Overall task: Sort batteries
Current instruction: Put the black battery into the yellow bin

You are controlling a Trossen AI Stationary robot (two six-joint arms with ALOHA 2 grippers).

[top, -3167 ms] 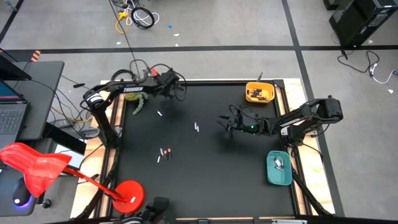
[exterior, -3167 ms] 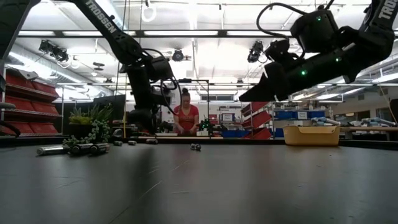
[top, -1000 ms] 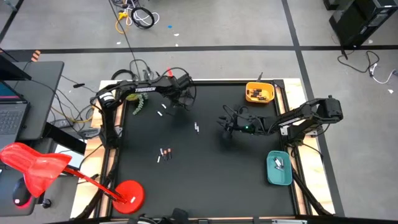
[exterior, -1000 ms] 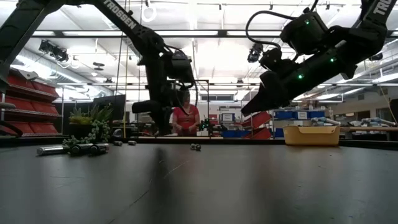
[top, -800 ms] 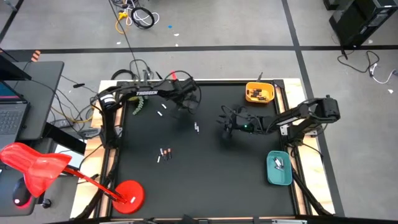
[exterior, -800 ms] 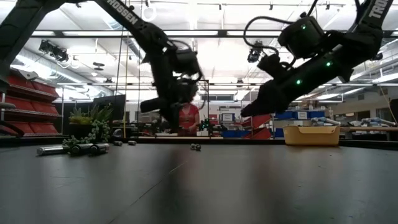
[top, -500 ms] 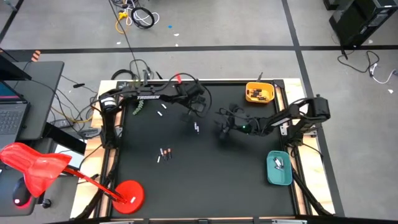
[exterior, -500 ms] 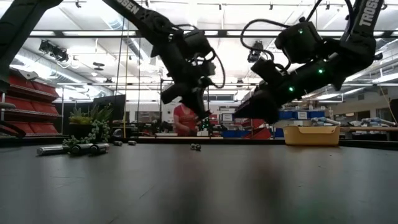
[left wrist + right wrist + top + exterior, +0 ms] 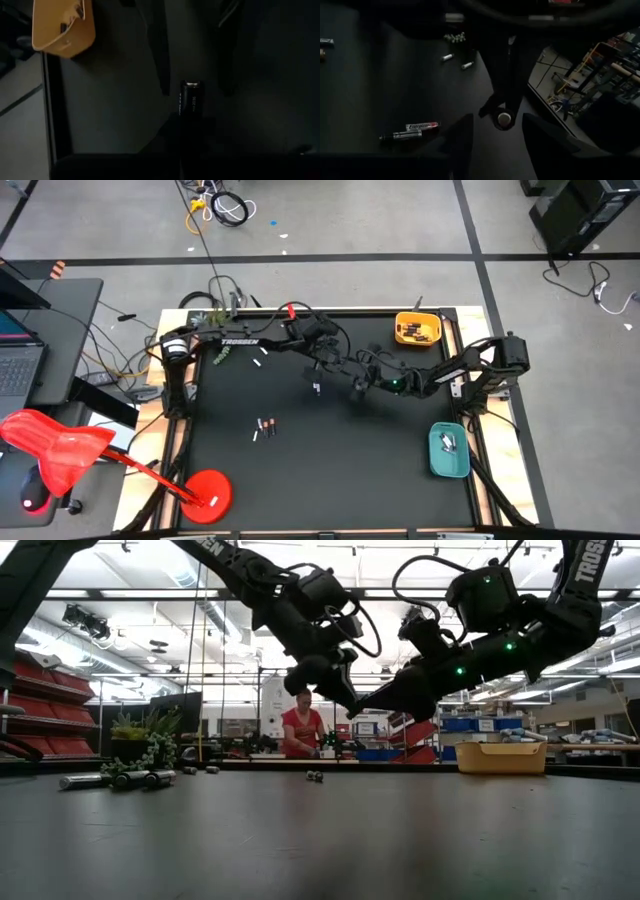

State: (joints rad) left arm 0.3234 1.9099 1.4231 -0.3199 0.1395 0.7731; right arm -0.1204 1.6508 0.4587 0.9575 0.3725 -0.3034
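Note:
My left gripper (image 9: 344, 370) reaches across the table's middle, shut on a dark battery (image 9: 191, 95) held in the air. My right gripper (image 9: 497, 122) faces it, open, with one finger (image 9: 161, 65) on each side of the battery's free end (image 9: 505, 118), touching nothing. Loose batteries lie flat on the black mat: two side by side below the grippers, a small group (image 9: 265, 425) nearer the near edge, and others (image 9: 262, 350) toward the far left. The yellow tray (image 9: 418, 328) holds dark batteries. The teal tray (image 9: 448, 450) holds silvery ones. My left gripper pinches the battery by its rear end (image 9: 191, 114) between the two fingers. The battery lies along the fingers and its other end sticks out past their tips toward my right gripper. It is lifted clear of the table.
A small green plant (image 9: 222, 352) sits at the mat's far left corner. The wooden table border (image 9: 470, 430) runs along the right beside the trays. A red lamp (image 9: 60, 445) stands on the table's near left corner. A person (image 9: 300, 730) is in the room behind.
My left arm has swung from the far left part of the mat toward the table's right, carrying the battery up to my right gripper. My right gripper has shifted a little toward the left and turned to face it. The batteries on the mat have stayed put.

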